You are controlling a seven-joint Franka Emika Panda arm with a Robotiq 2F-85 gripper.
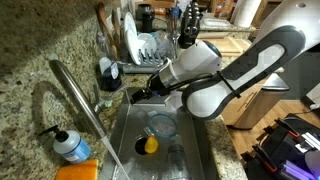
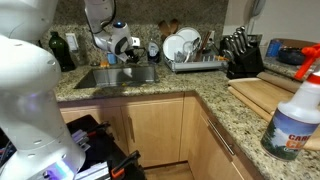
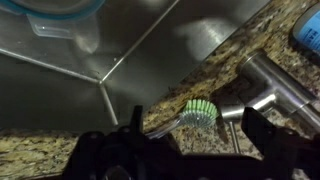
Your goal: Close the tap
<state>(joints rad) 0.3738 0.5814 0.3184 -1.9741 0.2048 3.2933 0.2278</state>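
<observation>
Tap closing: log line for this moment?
stage: pre-grasp | gripper: open, empty | tap: ungrasped | sink: container, yellow object inside

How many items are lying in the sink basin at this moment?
2. A clear container sits mid-basin in the sink, and a small yellow object lies beside it, nearer the camera in an exterior view. The arm covers the far end, so more may be hidden.

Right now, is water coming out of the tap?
Cannot tell. The tap arches toward the sink, but no view shows a clear stream.
</observation>
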